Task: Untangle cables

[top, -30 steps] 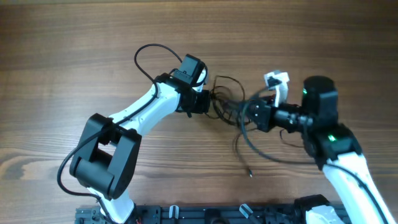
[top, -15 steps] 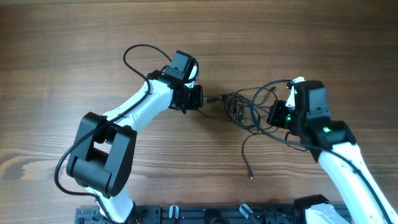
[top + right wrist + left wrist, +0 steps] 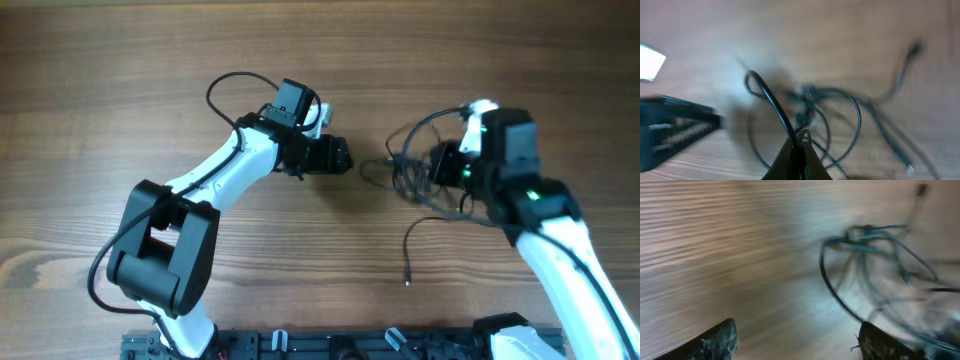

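The tangled black cables (image 3: 400, 172) hang in a knot from the right pincer, over the wooden table (image 3: 100, 80) between the two arms. The right pincer (image 3: 799, 146) is pinched tight on one loop of them. The left pincer (image 3: 797, 335) stands wide and empty, just short of the knot. One plug end (image 3: 407, 283) trails off alone toward the arms' bases

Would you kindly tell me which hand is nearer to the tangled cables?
Right. The right hand is shut on the cables at the tangle's right edge; the left hand is open just left of the tangle, gripping nothing.
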`<state>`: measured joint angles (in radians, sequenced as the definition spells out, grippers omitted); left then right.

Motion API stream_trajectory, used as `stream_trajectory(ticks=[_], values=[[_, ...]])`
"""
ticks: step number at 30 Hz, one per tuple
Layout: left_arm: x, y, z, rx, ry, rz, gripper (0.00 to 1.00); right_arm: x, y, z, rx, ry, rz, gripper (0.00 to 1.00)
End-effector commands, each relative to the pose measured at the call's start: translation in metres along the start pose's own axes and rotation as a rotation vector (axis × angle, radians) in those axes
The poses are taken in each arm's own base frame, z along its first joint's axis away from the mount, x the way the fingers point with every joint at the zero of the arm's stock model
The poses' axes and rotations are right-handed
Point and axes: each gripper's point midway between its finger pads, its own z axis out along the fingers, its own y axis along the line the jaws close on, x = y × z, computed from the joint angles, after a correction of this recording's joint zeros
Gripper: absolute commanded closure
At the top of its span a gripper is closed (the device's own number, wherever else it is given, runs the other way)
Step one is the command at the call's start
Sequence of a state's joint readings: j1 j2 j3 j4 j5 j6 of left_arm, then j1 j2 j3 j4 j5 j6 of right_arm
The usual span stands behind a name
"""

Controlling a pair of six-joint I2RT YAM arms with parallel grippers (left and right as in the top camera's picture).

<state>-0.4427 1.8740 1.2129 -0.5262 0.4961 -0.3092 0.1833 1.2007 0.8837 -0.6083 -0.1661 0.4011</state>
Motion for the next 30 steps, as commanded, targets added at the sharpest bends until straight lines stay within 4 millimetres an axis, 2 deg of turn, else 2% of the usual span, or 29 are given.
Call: stream_trajectory(ticks=[1,3,5,6,7,8,10,13,14,15,17,19,22,26,30], values=[[0.005,-0.03,-0.002,0.188,0.049,0.05,0.18,0.044,-0.004,0.036,-0.024,0.234,0.066,0.72],[0.005,-0.03,-0.002,0.188,0.05,0.05,0.17,0.042,0.003,0.038,-0.065,0.246,0.01,0.56],[0.008,-0.034,-0.001,0.189,0.056,0.059,0.15,0.012,0.023,0.02,-0.121,0.182,-0.107,0.32],[0.009,-0.037,0.001,0.192,0.057,0.07,0.15,-0.002,0.03,0.012,-0.132,0.148,-0.145,0.24],[0.009,-0.041,0.003,0.193,0.054,0.085,0.14,-0.01,0.033,0.01,-0.14,0.124,-0.166,0.16],[0.009,-0.045,0.006,0.191,0.049,0.101,0.14,-0.013,0.034,0.011,-0.141,0.107,-0.172,0.15],[0.009,-0.048,0.013,0.145,0.029,0.132,0.17,0.0,0.025,0.024,-0.123,0.156,-0.158,0.15],[0.01,-0.043,0.021,0.042,0.002,0.16,0.21,0.056,-0.002,0.059,-0.058,0.362,-0.039,0.15],[0.009,-0.04,0.022,0.024,-0.005,0.161,0.22,0.067,-0.008,0.063,-0.039,0.403,-0.007,0.17],[0.006,-0.035,0.022,-0.007,-0.019,0.16,0.23,0.083,-0.014,0.068,-0.023,0.453,0.017,0.24],[0.001,-0.025,0.024,-0.06,-0.04,0.158,0.24,0.106,-0.026,0.08,-0.001,0.511,0.044,0.26],[-0.001,-0.019,0.031,-0.077,-0.044,0.15,0.27,0.109,-0.03,0.097,-0.016,0.474,0.035,0.28],[0.0,-0.012,0.044,-0.081,-0.033,0.102,0.43,0.105,-0.027,0.105,-0.038,0.446,0.061,0.5],[0.004,-0.003,0.061,-0.083,-0.008,0.072,0.47,0.103,-0.027,0.106,-0.038,0.437,0.057,0.53],[0.011,0.0,0.075,-0.089,0.015,0.077,0.51,0.096,-0.026,0.109,-0.042,0.406,0.048,0.64]])
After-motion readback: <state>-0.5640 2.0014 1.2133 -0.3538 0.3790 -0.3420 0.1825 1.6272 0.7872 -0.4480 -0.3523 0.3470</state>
